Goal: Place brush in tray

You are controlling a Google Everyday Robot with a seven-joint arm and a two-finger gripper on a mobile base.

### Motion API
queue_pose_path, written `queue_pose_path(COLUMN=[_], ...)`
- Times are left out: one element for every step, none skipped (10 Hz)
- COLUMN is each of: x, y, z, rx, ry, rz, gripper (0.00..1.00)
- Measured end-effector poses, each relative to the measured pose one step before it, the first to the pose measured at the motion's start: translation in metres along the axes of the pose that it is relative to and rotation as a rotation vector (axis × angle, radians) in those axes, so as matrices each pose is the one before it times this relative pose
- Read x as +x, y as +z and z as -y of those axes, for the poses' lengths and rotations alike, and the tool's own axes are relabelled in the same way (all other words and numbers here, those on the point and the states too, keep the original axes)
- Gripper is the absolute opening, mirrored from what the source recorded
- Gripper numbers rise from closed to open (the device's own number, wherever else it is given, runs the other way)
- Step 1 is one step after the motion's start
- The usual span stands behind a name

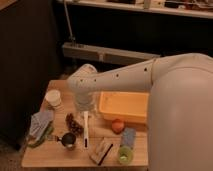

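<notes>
White brush (86, 129) is seen lengthwise on the table (42, 156), dark tip toward the front edge, just left of the yellow tray (127, 115) and outside it. Its upper end is below the pincer (84, 110), which hangs from the white arm (130, 77). How far the pincer is open, or whether the brush is held, cannot be told. A brown cluster (73, 122) and metal cup (68, 141) are found left of the brush, an orange ball (117, 125) right of it, a wooden block (101, 151) in front.

High view behind arm (131, 75), pincer (84, 107) over table (47, 154)
</notes>
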Motion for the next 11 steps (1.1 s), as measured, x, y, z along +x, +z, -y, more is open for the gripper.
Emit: queue_pose_path(x=[0.00054,0.00075,0.00006,0.00020,-0.00090,-0.00066,-0.00106,-0.00178,-0.00123,-0.00104,-0.00040], y=[0.00624,0.00538,0.00333,0.00358,0.00712,0.00892,0.00603,0.00472,0.00302,0.00222,0.00222], z=[0.00003,-0.00264,-0.00261,-0.00027,0.00173,0.00029,-0.00172,-0.00001,0.00013,-0.00086,-0.00147], rx=[0.00414,0.00362,0.00353,0.00391,0.00621,0.00337,-0.00119,-0.00272,-0.00194,-0.00092,0.00107], ry=[-0.00275,-0.00419,-0.00499,0.00227,0.00398,0.00382,0.00064,0.00592,0.00488,0.00034,0.00313], rz=[0.00046,-0.00137,0.00023,-0.00376,-0.00432,-0.00838,-0.00620,-0.00554,-0.00416,-0.00130,-0.00151], gripper=[0.65,0.65,0.65,0.65,0.65,0.65,0.65,0.65,0.65,0.65,0.65])
